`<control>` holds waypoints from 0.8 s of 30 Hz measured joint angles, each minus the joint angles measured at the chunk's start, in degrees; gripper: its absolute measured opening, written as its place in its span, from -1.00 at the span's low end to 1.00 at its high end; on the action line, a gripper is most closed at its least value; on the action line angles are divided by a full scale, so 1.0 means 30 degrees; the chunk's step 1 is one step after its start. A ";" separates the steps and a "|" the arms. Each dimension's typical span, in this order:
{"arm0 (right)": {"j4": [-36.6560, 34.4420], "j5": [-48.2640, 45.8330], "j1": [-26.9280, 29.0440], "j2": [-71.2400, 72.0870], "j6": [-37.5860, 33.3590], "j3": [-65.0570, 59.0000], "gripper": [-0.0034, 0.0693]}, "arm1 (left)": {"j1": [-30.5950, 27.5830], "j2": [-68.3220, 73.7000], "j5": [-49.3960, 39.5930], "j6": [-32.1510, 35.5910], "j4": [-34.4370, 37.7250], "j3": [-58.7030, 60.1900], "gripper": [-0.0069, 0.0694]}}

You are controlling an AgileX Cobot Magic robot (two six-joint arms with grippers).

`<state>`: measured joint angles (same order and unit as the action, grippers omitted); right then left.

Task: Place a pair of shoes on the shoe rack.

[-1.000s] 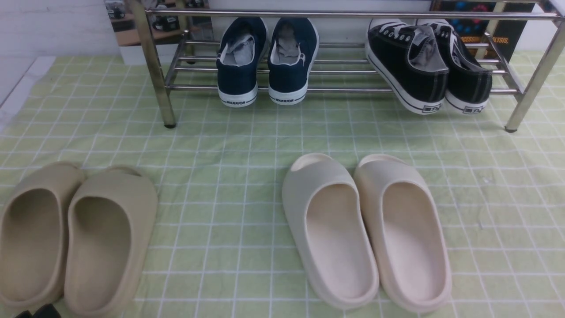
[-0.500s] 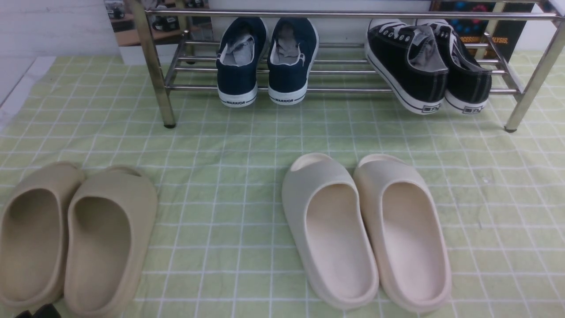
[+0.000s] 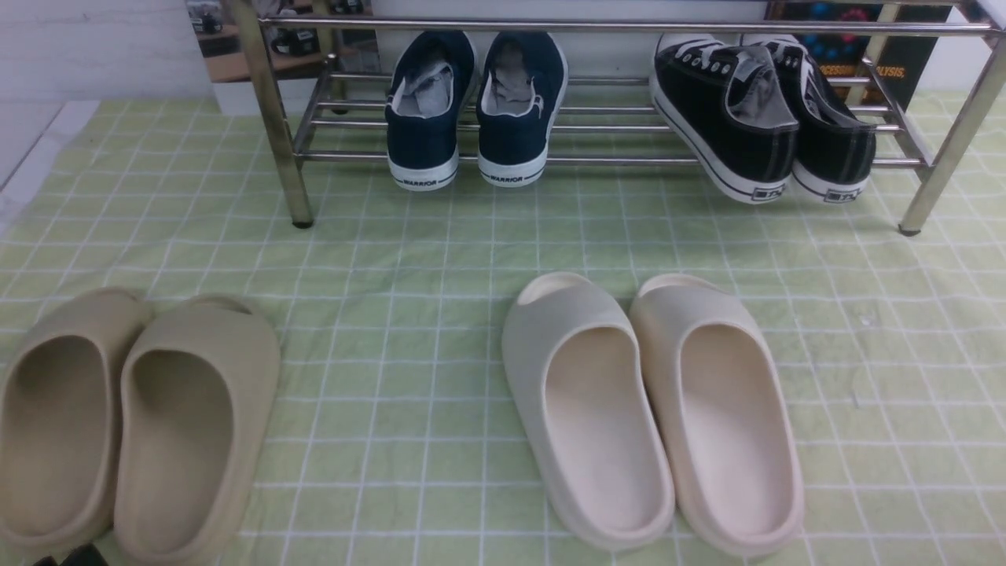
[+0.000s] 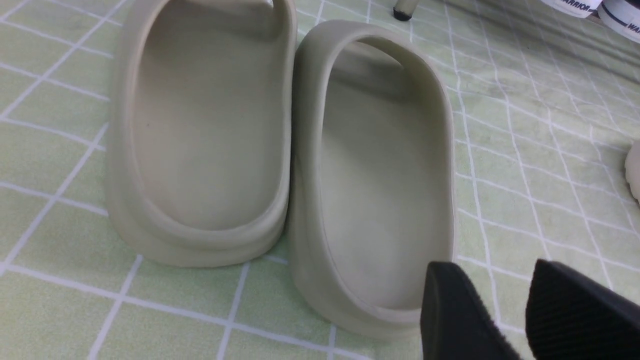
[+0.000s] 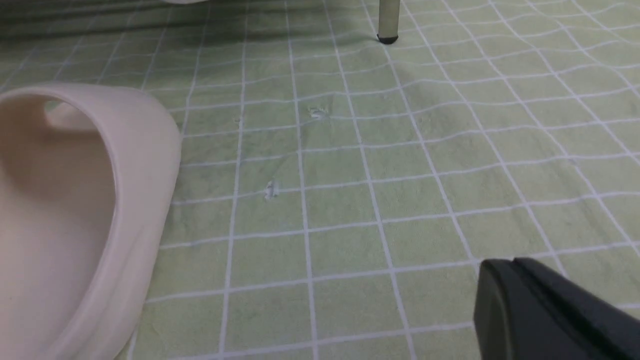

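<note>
Surface: green checked cloth (image 3: 440, 259), chrome shoe rack (image 3: 613, 161) at 12 o'clock.
Task shoes: black canvas sneakers (image 3: 766, 118) sit on the rack at 1 o'clock, heels overhanging the front bar, left one tilted.
Handling: likely light, soft canvas over stiff rubber soles; heel collar seems the best grip.
Left hand (image 4: 505, 305): slightly parted, empty, beside beige slides (image 4: 280, 150).
Right hand (image 5: 545, 310): fully shut; apparently empty, near cream slides (image 3: 652, 409).

Shoe rack (image 3: 283, 126) stood at the back of the checked cloth (image 3: 440, 251), WARRIOR sneakers (image 3: 475, 106) on its left part, canvas sneakers (image 3: 766, 118) on its right, one pair of slides (image 3: 134, 424) in front at left, another pair of slides (image 3: 652, 409) right of centre
</note>
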<state>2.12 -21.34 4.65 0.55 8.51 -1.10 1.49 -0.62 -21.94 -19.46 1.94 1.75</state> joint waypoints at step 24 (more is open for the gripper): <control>0.0000 -0.0169 0.0000 0.0000 0.0000 0.0044 -0.89 | 0.0000 0.0000 -0.0018 0.0000 0.0000 0.0000 -0.19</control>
<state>2.12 -21.85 4.65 0.55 8.51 -0.97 1.49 -0.62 -22.00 -19.46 1.94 1.75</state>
